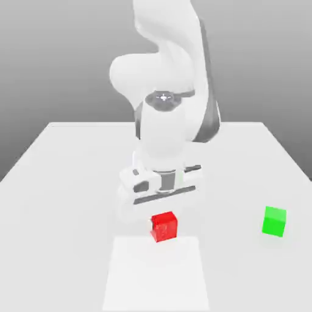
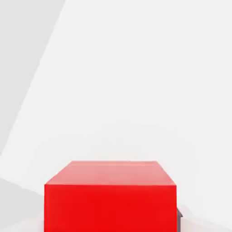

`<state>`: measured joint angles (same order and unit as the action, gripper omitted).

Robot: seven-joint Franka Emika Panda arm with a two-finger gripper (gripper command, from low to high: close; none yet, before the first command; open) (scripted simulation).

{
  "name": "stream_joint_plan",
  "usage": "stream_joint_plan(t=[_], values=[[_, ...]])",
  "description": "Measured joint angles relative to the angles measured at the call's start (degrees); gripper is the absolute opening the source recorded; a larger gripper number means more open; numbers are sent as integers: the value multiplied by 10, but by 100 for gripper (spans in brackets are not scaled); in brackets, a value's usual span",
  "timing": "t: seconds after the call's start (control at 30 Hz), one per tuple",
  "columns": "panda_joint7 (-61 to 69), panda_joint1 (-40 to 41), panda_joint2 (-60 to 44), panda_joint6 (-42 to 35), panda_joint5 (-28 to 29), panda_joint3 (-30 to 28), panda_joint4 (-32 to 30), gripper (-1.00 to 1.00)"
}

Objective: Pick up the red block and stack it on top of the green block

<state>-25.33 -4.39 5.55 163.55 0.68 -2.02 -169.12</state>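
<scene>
The red block (image 1: 164, 226) is a small bright cube near the middle of the white table, directly under my hand. My gripper (image 1: 163, 220) has come down over it from above, jaws shut against its sides. In the hand view the red block (image 2: 110, 195) sits very close, and a dark fingertip (image 2: 179, 219) presses against one side of it. The green block (image 1: 274, 221) stands alone on the table toward the exterior view's right, well apart from the red one.
The white table (image 1: 55, 201) spreads wide around both blocks. A brighter rectangular patch (image 1: 155, 277) lies on it just in front of the red block. My white arm (image 1: 167, 91) rises behind the block at the table's middle.
</scene>
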Motion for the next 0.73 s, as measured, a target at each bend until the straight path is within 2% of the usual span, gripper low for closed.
stream_joint_plan(t=[0.4,0.47,0.6,0.63,0.73], values=[[-258,-210,-1,-104,-48,235,109,-100],[-291,-223,-29,-86,-27,246,118,-100],[-355,-235,-106,-20,55,222,123,-100],[-370,-242,-125,-4,76,211,124,100],[-370,-242,-125,-4,76,211,124,100]])
